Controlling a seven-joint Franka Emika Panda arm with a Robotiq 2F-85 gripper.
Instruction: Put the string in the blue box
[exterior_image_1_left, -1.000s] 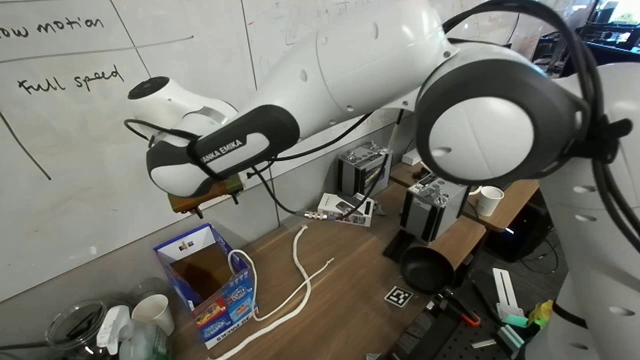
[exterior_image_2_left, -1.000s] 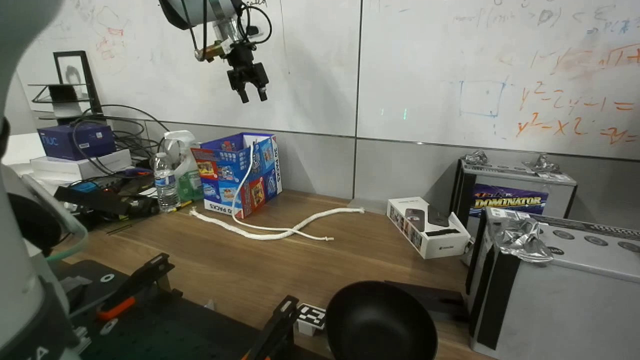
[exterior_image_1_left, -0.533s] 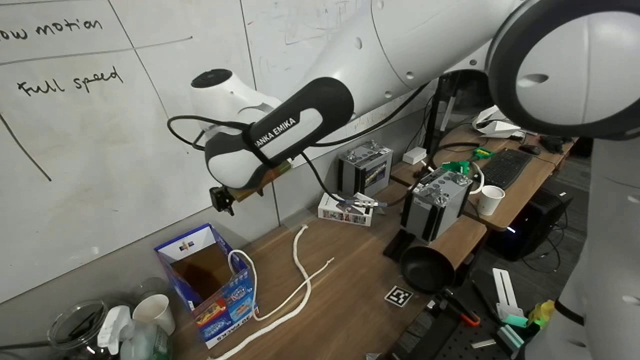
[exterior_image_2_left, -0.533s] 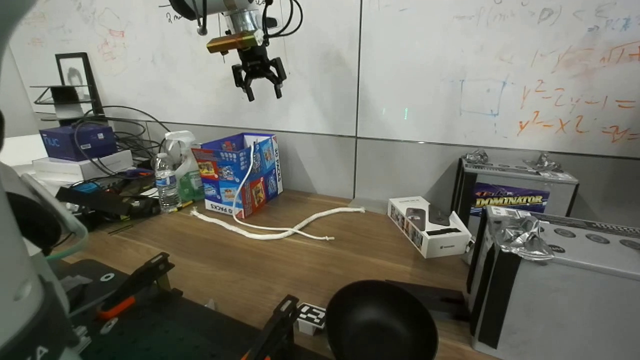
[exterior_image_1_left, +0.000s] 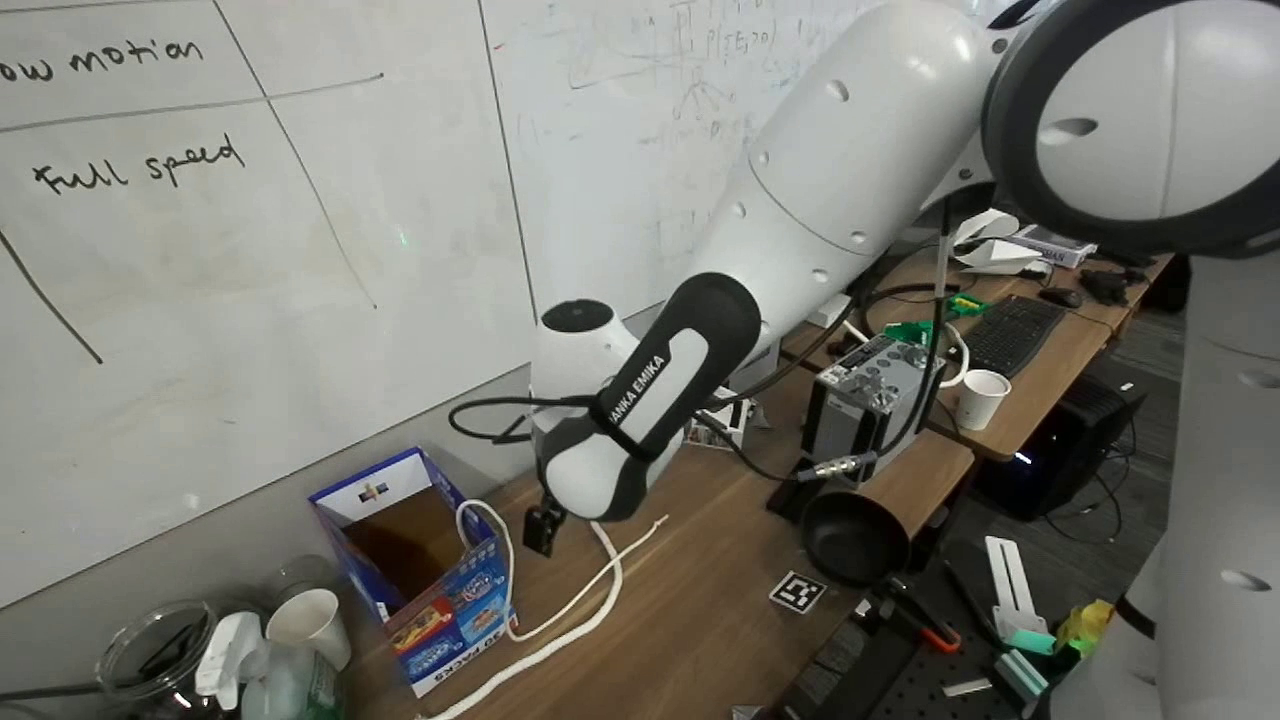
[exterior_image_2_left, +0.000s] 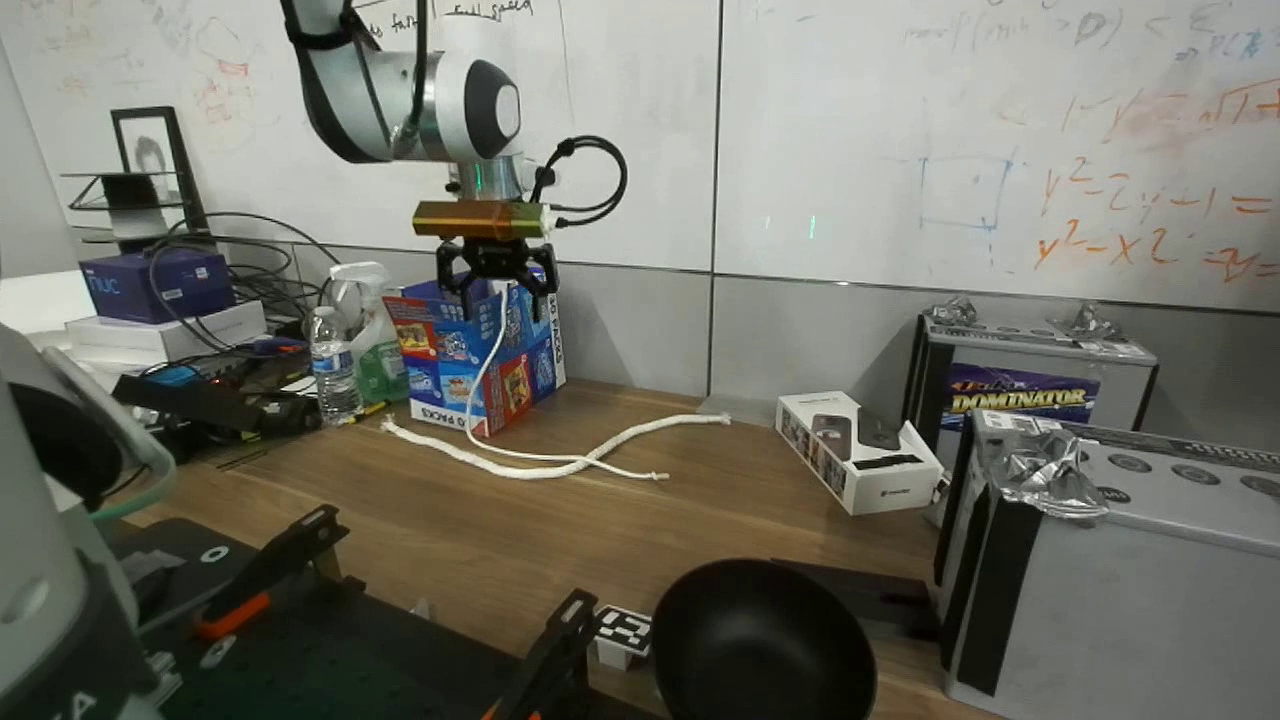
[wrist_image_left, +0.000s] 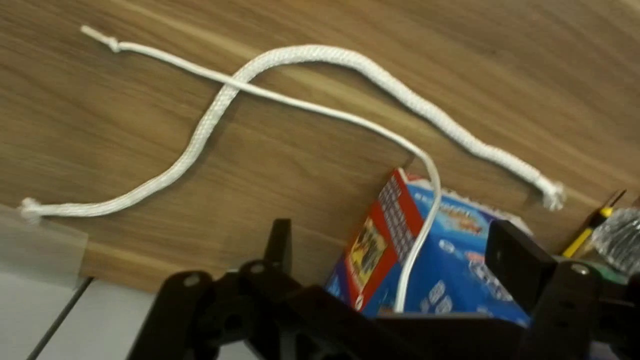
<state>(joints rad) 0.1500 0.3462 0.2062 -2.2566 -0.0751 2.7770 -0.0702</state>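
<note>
Two black clamps (exterior_image_2_left: 548, 652) with orange parts stand nearest in an exterior view, at the edge of the robot's dark base plate (exterior_image_2_left: 320, 650). Just beyond them on the wooden desk (exterior_image_2_left: 480, 540) come a small block (exterior_image_2_left: 622, 633) printed in black and white on top and, right beside it, a black frying pan (exterior_image_2_left: 763, 640). To the pan's right stands a grey box-shaped device (exterior_image_2_left: 1110, 600) topped with crumpled foil (exterior_image_2_left: 1050, 478).

Farther in, a thick white rope (wrist_image_left: 315, 53) with frayed ends lies curved on the desk. The thin white string (wrist_image_left: 300, 103) crosses over it: its knotted end rests on the desk, and from there it runs to the blue cardboard box (exterior_image_1_left: 450, 615), climbs the printed side and loops over the rim, so that a stretch hangs inside; how much is in there cannot be told. Above the desk, near the box, hangs the black Robotiq gripper (exterior_image_2_left: 503, 305), fingers (wrist_image_left: 512, 260) downward, its jaws spread wide apart.

The box stands upright, its top open, with a spray bottle (exterior_image_2_left: 382, 345) just beside it, a water bottle (exterior_image_2_left: 333, 375) near that, and a white cup (exterior_image_1_left: 311, 622) seen in an exterior view. A white carton (exterior_image_2_left: 860, 450) lies near a second grey device (exterior_image_2_left: 1020, 390) labelled DOMINATOR. Farthest back, a whiteboard (exterior_image_2_left: 640, 150) carries handwriting, with equations in orange.
</note>
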